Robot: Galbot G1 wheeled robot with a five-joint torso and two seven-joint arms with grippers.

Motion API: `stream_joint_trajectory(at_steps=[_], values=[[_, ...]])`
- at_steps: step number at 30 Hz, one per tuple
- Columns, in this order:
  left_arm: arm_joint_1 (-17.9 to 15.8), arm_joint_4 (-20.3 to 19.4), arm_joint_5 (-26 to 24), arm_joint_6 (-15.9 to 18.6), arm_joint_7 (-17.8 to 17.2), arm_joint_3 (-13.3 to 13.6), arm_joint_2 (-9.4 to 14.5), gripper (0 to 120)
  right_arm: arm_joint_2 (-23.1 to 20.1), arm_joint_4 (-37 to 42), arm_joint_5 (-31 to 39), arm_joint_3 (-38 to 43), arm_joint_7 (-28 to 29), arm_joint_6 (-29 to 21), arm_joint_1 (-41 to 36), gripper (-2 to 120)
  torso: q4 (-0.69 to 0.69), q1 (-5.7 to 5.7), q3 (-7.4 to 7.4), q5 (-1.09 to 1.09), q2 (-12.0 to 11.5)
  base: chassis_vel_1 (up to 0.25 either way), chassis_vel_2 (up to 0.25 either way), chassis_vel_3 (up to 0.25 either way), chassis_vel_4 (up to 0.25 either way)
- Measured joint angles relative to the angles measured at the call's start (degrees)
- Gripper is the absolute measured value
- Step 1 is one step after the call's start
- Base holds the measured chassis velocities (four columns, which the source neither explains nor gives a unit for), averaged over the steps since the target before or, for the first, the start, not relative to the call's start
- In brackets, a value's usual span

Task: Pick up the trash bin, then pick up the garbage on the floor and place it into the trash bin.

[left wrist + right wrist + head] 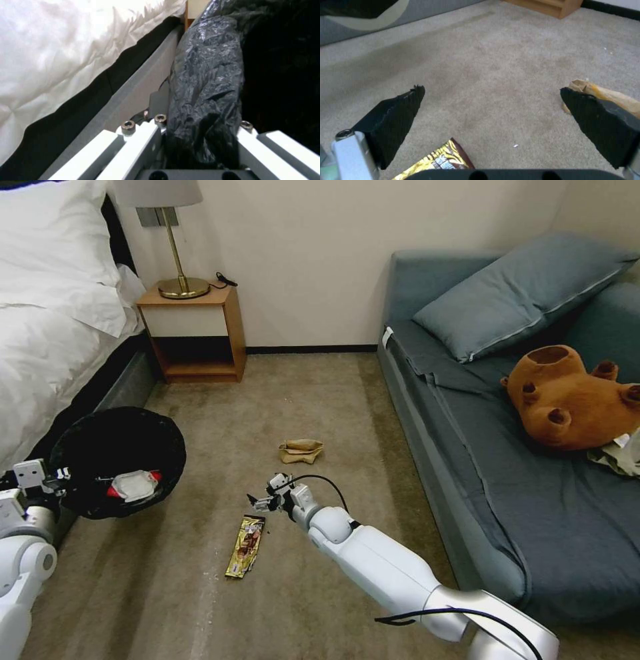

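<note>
On the carpet: wrapper (245,546), long axis running away from the robot, lay well below the right tool (259,504), jaws wide, empty. Left tool (200,140) clamped the bin (120,460) rim by the bed (47,327); paper bag (301,450) lay beyond.

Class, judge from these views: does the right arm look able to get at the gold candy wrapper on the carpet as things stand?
Probably yes. The right gripper hangs open well above the far end of the candy wrapper, with bare carpet around it and nothing between them. The paper bag lies apart, farther off.
</note>
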Motion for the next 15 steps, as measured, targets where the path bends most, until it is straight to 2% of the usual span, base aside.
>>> stream_joint_trajectory(at_steps=[15], values=[[0.5, -1.0, 0.2, 0.3, -0.3, -0.2, -0.3, 3, -2.0, 1.8, 1.8, 1.5, 0.1, -1.1, -0.7, 100, -0.01, 0.00, 0.00, 0.00, 0.0, 0.000, 0.000, 0.000, 0.000]])
